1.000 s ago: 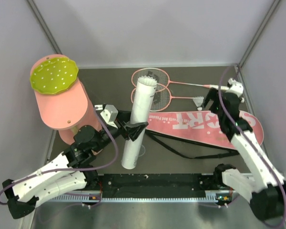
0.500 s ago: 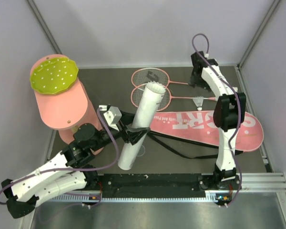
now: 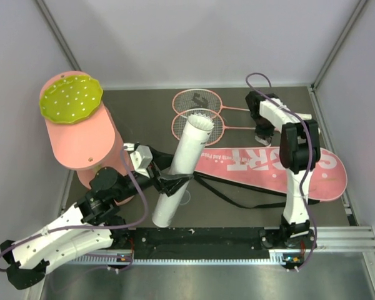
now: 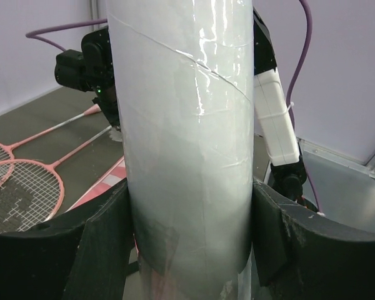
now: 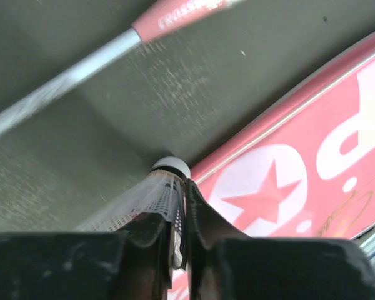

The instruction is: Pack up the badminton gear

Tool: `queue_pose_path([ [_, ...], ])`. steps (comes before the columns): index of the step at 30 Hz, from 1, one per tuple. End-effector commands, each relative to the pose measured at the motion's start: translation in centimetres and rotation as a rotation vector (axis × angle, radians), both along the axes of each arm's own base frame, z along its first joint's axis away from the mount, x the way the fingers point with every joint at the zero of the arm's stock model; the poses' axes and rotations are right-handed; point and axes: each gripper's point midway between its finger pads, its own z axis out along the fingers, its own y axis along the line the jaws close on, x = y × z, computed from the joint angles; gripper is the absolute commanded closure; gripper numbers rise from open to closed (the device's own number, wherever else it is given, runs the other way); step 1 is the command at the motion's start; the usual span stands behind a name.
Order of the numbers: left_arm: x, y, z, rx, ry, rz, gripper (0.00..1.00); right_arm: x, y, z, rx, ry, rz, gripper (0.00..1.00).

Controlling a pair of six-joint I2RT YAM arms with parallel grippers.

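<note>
Seen from above, the right gripper (image 3: 262,135) has swung away from the right wall, reached out over the racket handles and come down on a small white shuttlecock (image 5: 165,187). Its jaws, wide apart a second ago, are now pinched on the feathered skirt. The wrist view shows the 2 dark fingers (image 5: 197,215) squeezing the mesh, with the cork tip pointing ahead of them and resting on or just above the dark table (image 5: 81,156). Immediately right of the fingers lies the edge of the pink racket-shaped bag (image 5: 300,156), and beyond them, up and to the left, runs a racket shaft (image 5: 81,69). The left gripper (image 4: 190,237) stays clamped around the lower part of a white tube (image 4: 187,125), its pads touching both sides. The tube (image 3: 184,165) leans a little further right than before, with its open mouth raised toward the right arm and over the heads of the 2 pink rackets (image 3: 197,112), which lie flat beyond the gripper. A large pink cylinder (image 3: 81,144) stands behind the left arm. The pick-up looks made, so the likely next move is to lift the shuttlecock and drop it into the tube's mouth. The rackets are still outside the bag.
</note>
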Motion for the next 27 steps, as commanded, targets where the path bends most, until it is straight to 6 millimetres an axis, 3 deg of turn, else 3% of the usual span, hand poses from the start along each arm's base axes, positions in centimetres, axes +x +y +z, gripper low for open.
queue_pose_path([
  [1, -1.2, 1.0, 3.1, -0.111, -0.04, -0.023, 0.8, 0.3, 0.2, 3.1, 0.009, -0.127, -0.041, 1.0],
  [3, -1.5, 1.1, 3.4, -0.118, -0.03, -0.035, 0.8, 0.0, 0.4, 3.7, 0.013, -0.151, -0.04, 1.0],
  [6, -1.3, 1.2, 3.1, -0.1, -0.007, -0.02, 0.8, 0.3, 1.3, 6.6, 0.044, -0.23, 0.018, 1.0],
  [11, -0.4, 1.0, 1.7, -0.06, 0.014, 0.016, 0.8, -1.1, 4.3, 12.6, 0.113, -0.347, 0.219, 1.0],
  [13, 0.4, 0.8, 0.5, -0.018, 0.021, 0.044, 0.8, -2.1, 6.5, 13.2, 0.167, -0.372, 0.363, 1.0],
  [14, 0.6, 0.7, 0.0, 0.001, 0.023, 0.05, 0.81, -3.1, 8.6, 15.8, 0.286, -0.449, 0.444, 1.0],
  [16, 1.2, 0.4, -1.4, 0.066, 0.029, 0.068, 0.82, -4.3, 11.0, 17.6, 0.419, -0.533, 0.558, 0.98],
  [17, 1.3, 0.2, -1.7, 0.086, 0.025, 0.068, 0.82, -6.0, 12.6, 20.7, 0.527, -0.605, 0.656, 0.97],
  [20, 1.2, -0.3, -3.4, 0.161, 0.013, 0.034, 0.81, -9.7, 15.0, 25.1, 0.706, -0.703, 0.798, 0.97],
  [21, 0.8, -0.6, -4.1, 0.181, 0.001, 0.008, 0.81, -11.6, 15.1, 27.8, 0.744, -0.777, 0.842, 0.97],
  [24, -0.5, -1.3, -4.9, 0.199, -0.093, -0.093, 0.81, -15.7, 16.7, 32.3, 0.877, -0.86, 0.998, 0.94],
  [27, -0.8, -1.6, -5.6, 0.226, -0.144, -0.126, 0.82, -18.7, 17.6, 34.7, 0.969, -0.872, 1.11, 0.94],
])
